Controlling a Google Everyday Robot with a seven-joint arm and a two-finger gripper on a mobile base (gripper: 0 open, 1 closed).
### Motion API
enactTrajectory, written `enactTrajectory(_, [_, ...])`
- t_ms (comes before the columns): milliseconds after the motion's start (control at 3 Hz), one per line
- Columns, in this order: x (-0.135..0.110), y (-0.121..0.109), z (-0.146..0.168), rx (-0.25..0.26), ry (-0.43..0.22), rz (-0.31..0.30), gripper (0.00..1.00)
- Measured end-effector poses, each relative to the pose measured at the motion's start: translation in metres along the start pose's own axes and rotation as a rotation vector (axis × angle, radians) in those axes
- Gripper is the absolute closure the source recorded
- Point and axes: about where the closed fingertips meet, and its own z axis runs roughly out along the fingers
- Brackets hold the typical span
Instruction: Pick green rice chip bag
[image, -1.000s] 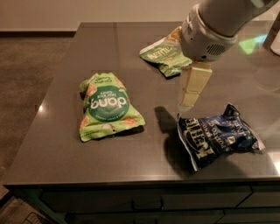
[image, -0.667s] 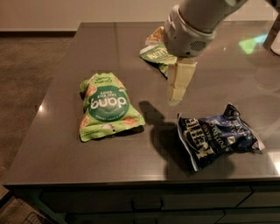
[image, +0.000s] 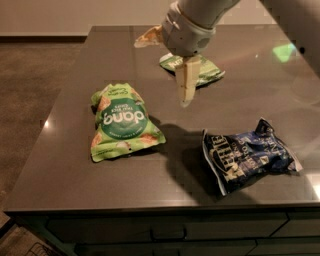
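Observation:
The green rice chip bag (image: 123, 121) lies flat on the left part of the dark table (image: 65, 165); it is puffy and light green, with a dark green circle and white "dang" lettering. My gripper (image: 162, 73) hangs above the table's middle, to the right of and behind the bag, and is not touching it. Its cream fingers are spread apart: one finger (image: 187, 81) points down, the other sticks out to the left. It holds nothing.
A flat olive-green bag (image: 200, 70) lies behind the gripper, partly hidden by it. A dark blue bag (image: 247, 156) lies at the front right. The table's front edge is close below both nearer bags. Floor lies off to the left.
The gripper has moved left, from above the blue bag's left side toward the light-green bag. The bags have not moved.

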Motion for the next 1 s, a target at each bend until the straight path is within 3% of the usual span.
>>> enactTrajectory(333, [-0.015, -0.011, 0.014, -0.002, -0.017, -0.206, 0.0])
enactTrajectory(667, [-0.03, -0.007, 0.033, -0.026, 0.008, -0.409, 0.0])
enactTrajectory(1000, [-0.036, -0.003, 0.054, -0.095, 0.048, -0.585, 0.0])
